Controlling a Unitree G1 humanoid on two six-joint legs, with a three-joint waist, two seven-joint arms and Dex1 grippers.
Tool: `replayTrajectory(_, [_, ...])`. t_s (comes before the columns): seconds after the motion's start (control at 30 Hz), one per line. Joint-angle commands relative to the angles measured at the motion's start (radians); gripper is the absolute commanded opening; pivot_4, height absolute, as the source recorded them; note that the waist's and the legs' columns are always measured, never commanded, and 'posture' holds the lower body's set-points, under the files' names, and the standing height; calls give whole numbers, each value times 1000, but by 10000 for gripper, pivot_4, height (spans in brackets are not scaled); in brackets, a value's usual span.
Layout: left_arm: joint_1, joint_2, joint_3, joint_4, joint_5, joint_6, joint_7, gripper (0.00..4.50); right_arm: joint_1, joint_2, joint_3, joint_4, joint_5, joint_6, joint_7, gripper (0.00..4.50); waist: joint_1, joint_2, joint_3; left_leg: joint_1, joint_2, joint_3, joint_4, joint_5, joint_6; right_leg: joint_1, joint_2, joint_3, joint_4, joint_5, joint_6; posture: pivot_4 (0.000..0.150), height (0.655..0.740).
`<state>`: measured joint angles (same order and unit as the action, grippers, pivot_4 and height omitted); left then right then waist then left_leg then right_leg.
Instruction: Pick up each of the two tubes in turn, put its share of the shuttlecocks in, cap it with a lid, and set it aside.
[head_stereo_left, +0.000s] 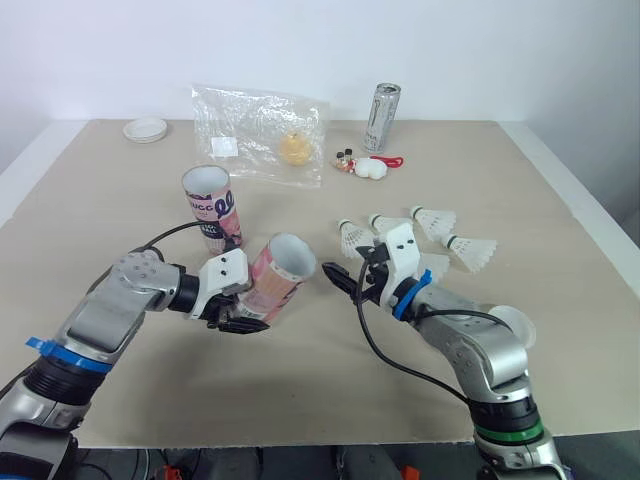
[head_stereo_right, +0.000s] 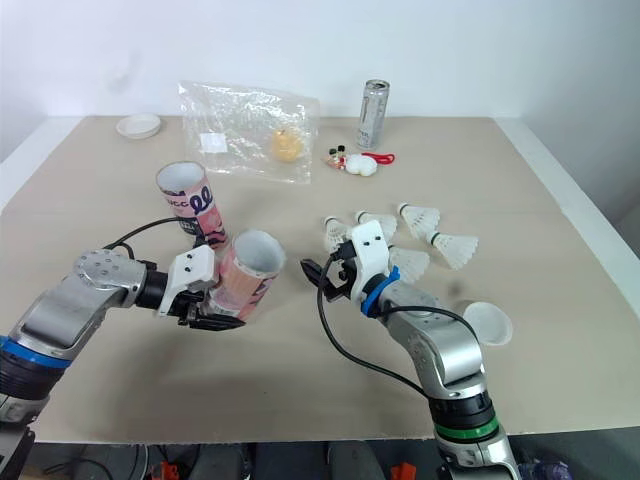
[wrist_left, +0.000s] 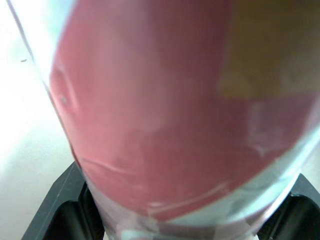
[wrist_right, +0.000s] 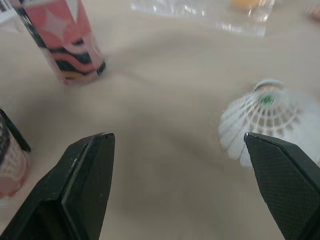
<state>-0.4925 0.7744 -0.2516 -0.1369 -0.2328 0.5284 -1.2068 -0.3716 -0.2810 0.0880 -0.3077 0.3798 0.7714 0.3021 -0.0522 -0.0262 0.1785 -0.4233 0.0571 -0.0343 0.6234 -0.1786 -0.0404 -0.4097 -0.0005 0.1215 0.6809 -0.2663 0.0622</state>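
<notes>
Clamping the tilted tube (head_stereo_left: 277, 272) in our left gripper (head_stereo_left: 238, 318), right gripper (head_stereo_left: 347, 284) open and empty, we risk crushing a shuttlecock (head_stereo_left: 352, 236) if we pinch its skirt.

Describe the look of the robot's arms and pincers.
Both arms are silver-grey metal with rounded joints, a white wrist housing and a looping black cable. The left arm bears a blue tape band; the right arm has a blue wrist band and a green ring. The left pincer and right pincer each have two black fingers.
</notes>
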Motion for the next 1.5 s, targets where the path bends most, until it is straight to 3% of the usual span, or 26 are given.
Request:
replayTrajectory(0.03, [-24,-10,-10,-10,3,2,2,30937,-40,26,8,58,-38,-67,-4,44356,0,0,0,0,0,0,0,0,0,0,0,0,0,0,0,1500,7400])
replayTrajectory(0.67, [1,-25,-12,-58,-10,34,30,30937,-239,134,-29,468,-153,-282,-14,44356,-5,0,0,-1,0,0,-2,0,0,-1,0,0,0,-1,0,1500,7400])
replayTrajectory(0.77, [16,-26,-11,-59,-9,29,36,30937,-257,144,-38,495,-158,-296,-12,35798,-7,0,0,0,0,0,-2,0,0,-1,0,0,0,-1,0,1500,7400])
replayTrajectory(1.0, [17,-33,-14,-42,-6,16,47,30937,-278,156,-39,527,-171,-316,-10,957,-8,0,0,0,0,0,-2,0,0,0,0,0,0,-1,0,1500,7400])
replayTrajectory(1.3, [15,-46,-17,-25,1,1,48,30937,-291,125,-26,469,-187,-331,37,338,-9,0,0,0,0,0,-2,0,0,0,0,0,0,-1,0,1500,7400])
replayTrajectory(1.43, [11,-50,-21,-18,3,-2,44,30937,-293,22,-22,346,-193,-378,141,338,-8,1,0,-1,-1,0,-2,0,0,0,-1,0,-1,-1,1,1500,7400])
replayTrajectory(1.5, [1,-53,-26,-7,2,-4,36,30937,-309,-114,-59,246,-178,-441,261,338,-4,2,1,-1,-2,0,-2,0,0,0,-1,0,-1,-1,1,1500,7400])
